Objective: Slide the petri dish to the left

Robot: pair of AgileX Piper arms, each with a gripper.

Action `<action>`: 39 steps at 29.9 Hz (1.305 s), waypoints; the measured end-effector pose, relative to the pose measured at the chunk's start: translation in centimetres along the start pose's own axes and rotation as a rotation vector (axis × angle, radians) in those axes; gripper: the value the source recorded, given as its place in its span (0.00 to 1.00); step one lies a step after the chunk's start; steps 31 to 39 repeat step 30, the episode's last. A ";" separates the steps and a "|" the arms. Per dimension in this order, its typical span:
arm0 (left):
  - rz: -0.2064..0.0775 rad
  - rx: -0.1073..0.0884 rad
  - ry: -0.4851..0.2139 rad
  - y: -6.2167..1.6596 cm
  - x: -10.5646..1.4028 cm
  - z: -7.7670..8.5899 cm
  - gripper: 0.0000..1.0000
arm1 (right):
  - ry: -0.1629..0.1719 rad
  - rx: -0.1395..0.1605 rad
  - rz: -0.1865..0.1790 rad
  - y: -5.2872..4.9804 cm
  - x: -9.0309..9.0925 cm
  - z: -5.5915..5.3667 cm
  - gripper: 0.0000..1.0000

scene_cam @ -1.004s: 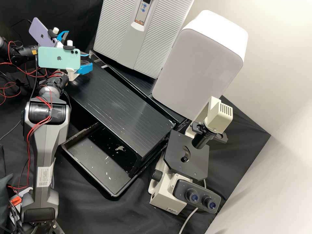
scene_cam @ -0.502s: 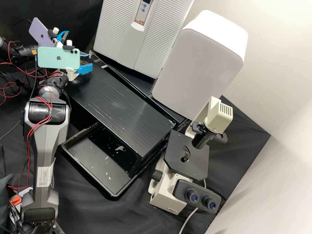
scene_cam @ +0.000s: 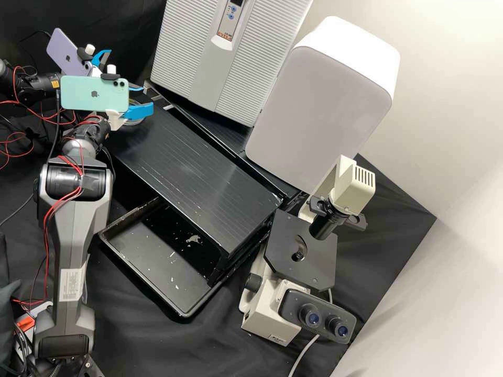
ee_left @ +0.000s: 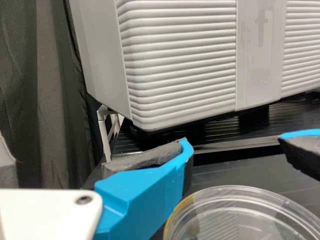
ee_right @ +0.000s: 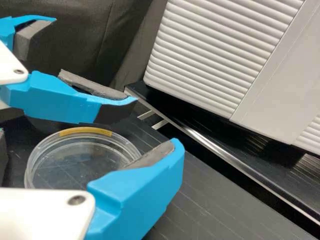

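Fingers of left gripper [ee_left: 234, 144]: I see them spread wide, gripping nothing.
Fingers of right gripper [ee_right: 90, 152]: parted, with one grey pad clear to me and nothing clamped.
Petri dish [ee_right: 75, 160]: flat on the black platform [ee_right: 225, 200], lying to the right of the left gripper's fingers in its own wrist view. The right finger's pad sits at the dish rim, but I cannot confirm contact.
Yellow mark [ee_right: 85, 131]: on the dish rim, just beneath the left gripper's nearer finger.
White ribbed unit [ee_right: 240, 60]: beyond both sets of fingertips.
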 end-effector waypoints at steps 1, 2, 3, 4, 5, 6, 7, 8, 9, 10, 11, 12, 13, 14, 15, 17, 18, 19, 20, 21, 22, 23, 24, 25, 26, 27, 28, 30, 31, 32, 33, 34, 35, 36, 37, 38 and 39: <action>0.000 0.000 0.000 0.00 0.0 0.0 1.00 | 0.001 0.003 0.001 0.1 0.0 0.0 1.00; 0.000 0.000 0.000 0.00 0.0 0.0 1.00 | 0.001 0.003 0.001 0.1 0.0 0.0 1.00; 0.000 0.000 0.000 0.00 0.0 0.0 1.00 | 0.001 0.005 0.001 0.1 0.0 0.0 1.00; 0.000 0.000 0.000 0.00 0.0 0.0 1.00 | 0.002 0.003 0.002 0.1 0.0 0.0 1.00; 0.000 0.000 0.000 0.00 0.0 0.0 1.00 | 0.004 0.000 0.011 0.1 -0.2 0.0 1.00; 0.000 0.000 0.000 0.00 0.0 0.0 1.00 | 0.007 -0.012 0.024 0.1 -0.6 0.3 1.00; 0.000 0.000 0.000 0.00 0.0 0.0 1.00 | 0.001 -0.030 0.028 -0.1 -1.2 0.7 1.00; 0.000 0.000 0.000 0.00 0.0 0.0 1.00 | -0.001 -0.046 0.041 0.0 -1.9 1.1 1.00; 0.000 0.000 0.000 0.00 0.0 0.0 1.00 | -0.006 -0.054 0.055 0.1 -2.6 1.4 1.00; 0.000 0.000 0.000 0.00 0.0 0.0 1.00 | -0.008 -0.055 0.081 0.5 -3.3 1.6 1.00; 0.000 0.000 0.000 0.00 0.0 0.0 1.00 | -0.011 -0.059 0.103 0.6 -4.0 1.7 1.00; 0.000 0.000 0.000 0.00 0.0 0.0 1.00 | -0.013 -0.063 0.154 0.9 -4.8 1.8 1.00; 0.000 0.000 0.000 0.00 0.0 0.0 1.00 | -0.014 -0.067 0.185 1.0 -5.4 1.8 1.00; 0.000 0.000 0.000 0.00 0.0 0.0 1.00 | -0.013 -0.072 0.222 1.1 -6.1 1.8 1.00; 0.000 0.000 0.000 0.00 0.0 0.0 1.00 | -0.010 -0.080 0.263 1.1 -6.8 1.8 1.00; 0.000 0.000 0.000 0.00 0.0 0.0 1.00 | -0.007 -0.100 0.325 0.7 -8.0 1.7 1.00; 0.000 0.000 0.000 0.00 0.0 0.0 1.00 | -0.003 -0.109 0.365 0.6 -8.8 1.6 1.00; 0.000 0.000 0.000 0.00 0.0 0.0 1.00 | 0.002 -0.118 0.386 0.3 -9.5 1.7 1.00; 0.000 0.000 0.000 0.00 0.0 0.0 1.00 | 0.008 -0.126 0.415 0.4 -10.1 1.7 1.00; 0.000 0.000 0.000 0.00 0.0 0.0 1.00 | 0.018 -0.137 0.430 0.2 -10.8 1.9 1.00; 0.000 0.000 0.000 0.00 0.0 0.0 1.00 | 0.030 -0.145 0.441 0.2 -11.2 2.0 1.00; 0.000 0.000 0.000 0.00 0.0 0.0 1.00 | 0.056 -0.148 0.436 0.0 -12.0 2.3 1.00; 0.000 0.000 0.000 0.00 0.0 0.0 1.00 | 0.078 -0.133 0.436 0.0 -12.5 2.5 1.00; 0.000 0.000 0.000 0.00 0.0 0.0 1.00 | 0.108 -0.120 0.429 0.0 -13.1 2.8 1.00; 0.000 0.000 0.000 0.00 0.0 0.0 1.00 | 0.137 -0.112 0.425 0.0 -13.5 3.0 1.00; 0.000 0.000 0.000 0.00 0.0 0.0 1.00 | 0.161 -0.098 0.419 0.0 -14.0 3.4 1.00; 0.000 0.000 0.000 0.00 0.0 0.0 1.00 | 0.177 -0.089 0.415 0.0 -14.5 3.7 1.00; 0.000 0.000 0.000 0.00 0.0 0.0 1.00 | 0.198 -0.052 0.413 0.2 -15.2 4.4 1.00; 0.000 0.000 0.000 0.00 0.0 0.0 1.00 | 0.198 -0.052 0.413 0.2 -15.2 4.4 1.00; 0.000 0.000 0.000 0.00 0.0 0.0 1.00 | 0.198 -0.052 0.413 0.2 -15.2 4.4 1.00; 0.000 0.000 0.000 0.00 0.0 0.0 1.00 | 0.198 -0.052 0.413 0.2 -15.2 4.4 1.00; 0.000 0.000 0.000 0.00 0.0 0.0 1.00 | 0.198 -0.052 0.413 0.2 -15.2 4.4 1.00; 0.000 0.000 0.000 0.00 0.0 0.0 1.00 | 0.198 -0.052 0.413 0.2 -15.2 4.4 1.00; 0.000 0.000 0.000 0.00 0.0 0.0 1.00 | 0.198 -0.052 0.413 0.2 -15.2 4.4 1.00; 0.000 0.000 0.000 0.00 0.0 0.0 1.00 | 0.198 -0.052 0.413 0.2 -15.2 4.4 1.00; 0.000 0.000 0.000 0.00 0.0 0.0 1.00 | 0.198 -0.052 0.413 0.2 -15.2 4.4 1.00; 0.000 0.000 0.000 0.00 0.0 0.0 1.00 | 0.198 -0.052 0.413 0.2 -15.2 4.4 1.00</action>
